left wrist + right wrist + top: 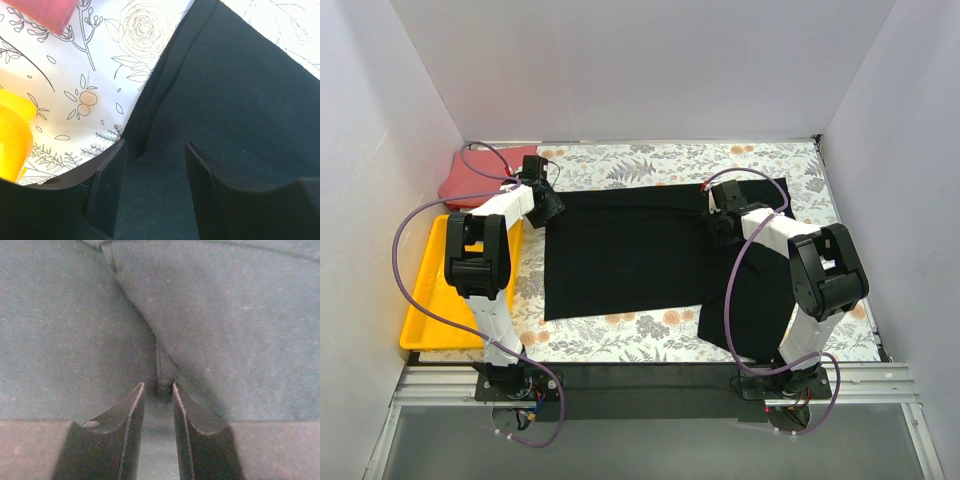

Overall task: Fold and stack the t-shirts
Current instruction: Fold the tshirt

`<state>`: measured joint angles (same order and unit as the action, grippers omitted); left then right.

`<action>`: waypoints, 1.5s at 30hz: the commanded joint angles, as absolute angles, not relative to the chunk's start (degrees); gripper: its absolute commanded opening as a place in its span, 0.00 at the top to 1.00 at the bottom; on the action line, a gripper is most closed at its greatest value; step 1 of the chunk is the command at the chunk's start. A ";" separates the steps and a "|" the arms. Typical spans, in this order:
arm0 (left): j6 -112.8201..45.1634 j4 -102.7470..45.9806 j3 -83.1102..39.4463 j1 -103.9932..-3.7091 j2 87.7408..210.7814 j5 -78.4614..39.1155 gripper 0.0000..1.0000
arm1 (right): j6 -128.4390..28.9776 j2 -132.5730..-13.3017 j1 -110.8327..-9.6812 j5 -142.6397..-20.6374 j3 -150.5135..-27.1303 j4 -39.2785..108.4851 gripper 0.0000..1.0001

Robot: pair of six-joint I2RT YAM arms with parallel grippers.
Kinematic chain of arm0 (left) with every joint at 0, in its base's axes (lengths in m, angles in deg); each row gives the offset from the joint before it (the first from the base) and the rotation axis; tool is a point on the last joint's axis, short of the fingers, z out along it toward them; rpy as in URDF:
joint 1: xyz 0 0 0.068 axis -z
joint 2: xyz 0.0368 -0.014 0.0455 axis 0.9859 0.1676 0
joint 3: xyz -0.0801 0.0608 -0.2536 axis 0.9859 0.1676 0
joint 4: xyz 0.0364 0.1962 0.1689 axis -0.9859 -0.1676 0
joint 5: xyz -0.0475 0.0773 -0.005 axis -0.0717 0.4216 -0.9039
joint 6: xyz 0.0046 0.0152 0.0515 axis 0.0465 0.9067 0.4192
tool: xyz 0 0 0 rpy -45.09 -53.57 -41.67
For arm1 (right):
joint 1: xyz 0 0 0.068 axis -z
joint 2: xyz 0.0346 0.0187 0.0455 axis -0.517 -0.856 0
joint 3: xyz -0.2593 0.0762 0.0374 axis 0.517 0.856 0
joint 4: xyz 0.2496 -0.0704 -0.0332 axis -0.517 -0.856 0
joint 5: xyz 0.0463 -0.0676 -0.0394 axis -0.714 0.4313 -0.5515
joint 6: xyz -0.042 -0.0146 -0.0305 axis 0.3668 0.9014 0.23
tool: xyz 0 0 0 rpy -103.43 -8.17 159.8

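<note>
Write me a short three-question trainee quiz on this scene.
1. True or false: the coral-red t-shirt lies on top of the black t-shirt.
2. The yellow tray sits at which side of the floral cloth: A) left, B) right, C) far side.
3. Which shirt's edge lies between the fingers of the left gripper?
Key: 1 false; 2 A; 3 the black one.

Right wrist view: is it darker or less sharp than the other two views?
Right wrist view: dim, low contrast, black t-shirt fills it; left wrist view: bright, floral cloth nearly washed out, yellow tray blurred; top external view: evenly lit, sharp.
</note>
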<state>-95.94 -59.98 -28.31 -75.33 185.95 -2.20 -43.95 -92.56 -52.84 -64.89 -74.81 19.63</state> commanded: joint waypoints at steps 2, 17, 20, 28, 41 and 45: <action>-95.20 -59.40 -29.38 -75.17 183.89 -2.36 0.52 | -43.09 -93.90 -53.54 -63.01 -77.08 19.55 0.69; -94.23 -60.72 -31.40 -75.17 183.98 -1.39 0.52 | -43.09 -85.55 -54.68 -63.27 -76.56 14.64 0.99; -94.23 -61.16 -31.66 -75.17 184.16 -0.95 0.52 | -43.09 -85.11 -54.60 -64.77 -76.91 13.06 0.99; -95.37 -61.34 -31.49 -75.17 184.86 -1.22 0.52 | -43.09 -86.25 -54.68 -72.40 -76.82 9.37 0.99; -95.81 -62.13 -33.16 -75.17 189.16 -3.24 0.62 | -43.09 -87.57 -54.77 -72.24 -76.65 9.27 0.99; -95.64 -62.39 -33.68 -75.17 189.96 -2.80 0.74 | -43.09 -87.31 -54.77 -72.15 -76.56 9.18 0.99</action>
<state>-95.55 -61.45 -31.68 -75.33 189.88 -2.92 -43.52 -87.27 -54.46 -71.41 -75.29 10.55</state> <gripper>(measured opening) 0.316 0.023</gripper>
